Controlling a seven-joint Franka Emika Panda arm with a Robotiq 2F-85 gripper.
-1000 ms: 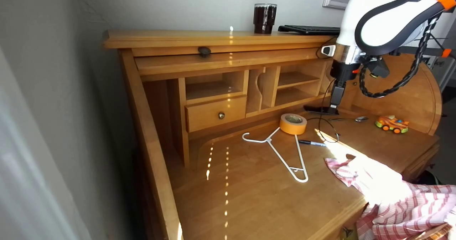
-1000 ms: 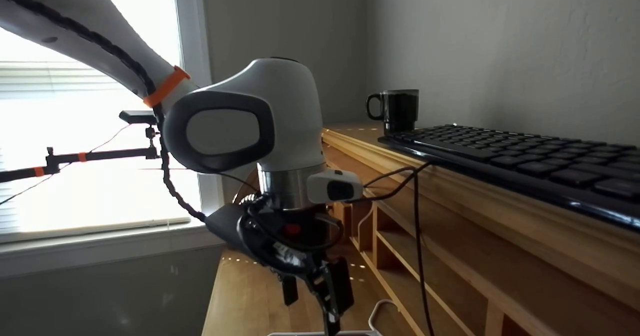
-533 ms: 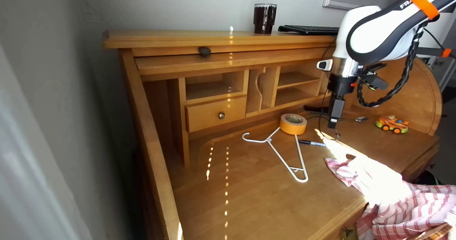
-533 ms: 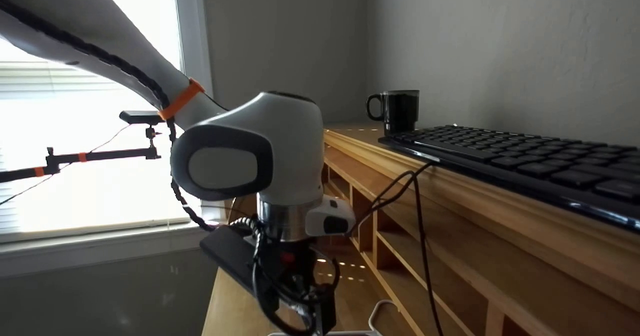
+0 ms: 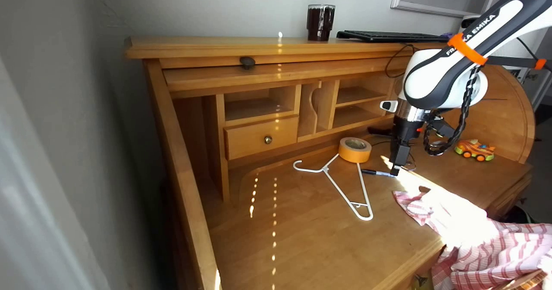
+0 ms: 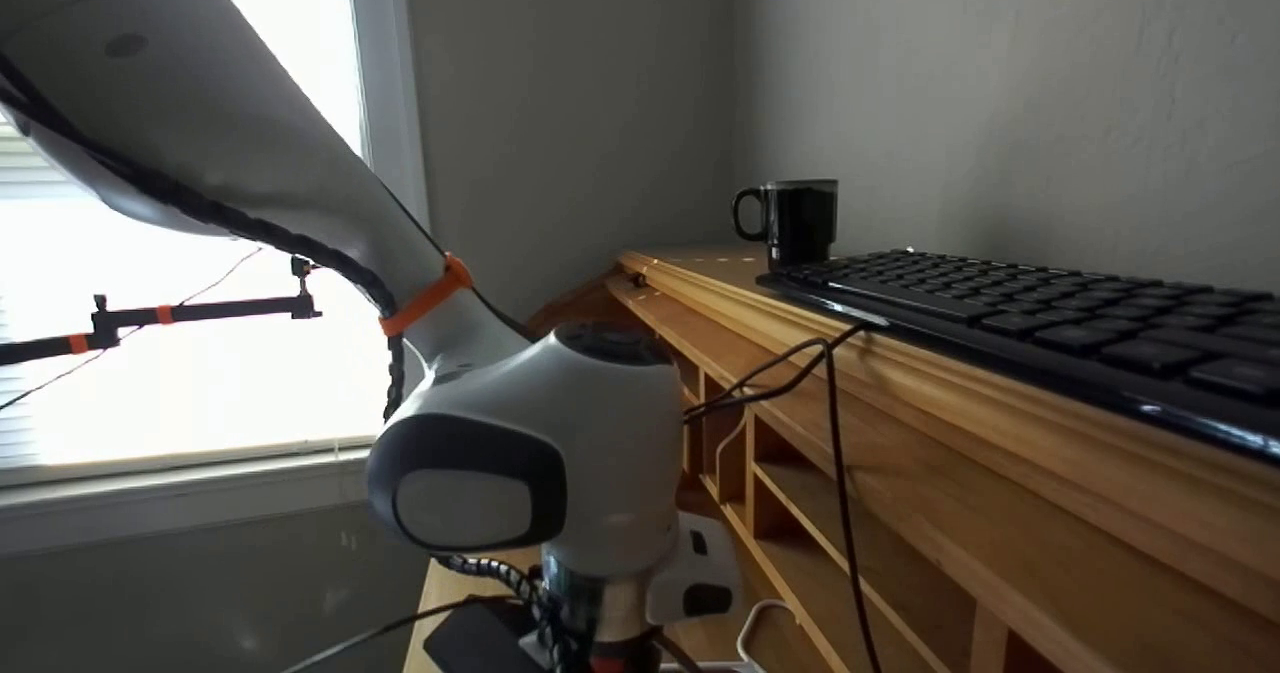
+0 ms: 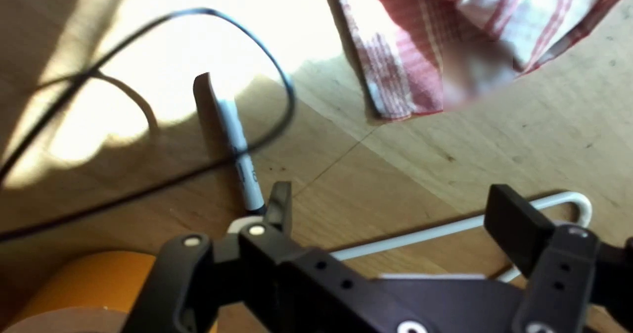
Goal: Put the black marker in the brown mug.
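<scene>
- While the gripper stands spread in the wrist view's lower half, it pinches nothing.
- The mug sits upper centre in an exterior view.
- The marker, left of centre in the wrist view, is probably light, stiff, slippery: pinch crosswise mid-length.

In an exterior view, the mug stood on the upper ledge, left of the keyboard; on the desktop, the marker lay just right of the hanger, the tape roll behind the marker's left end, the toy car behind the cloth.
</scene>
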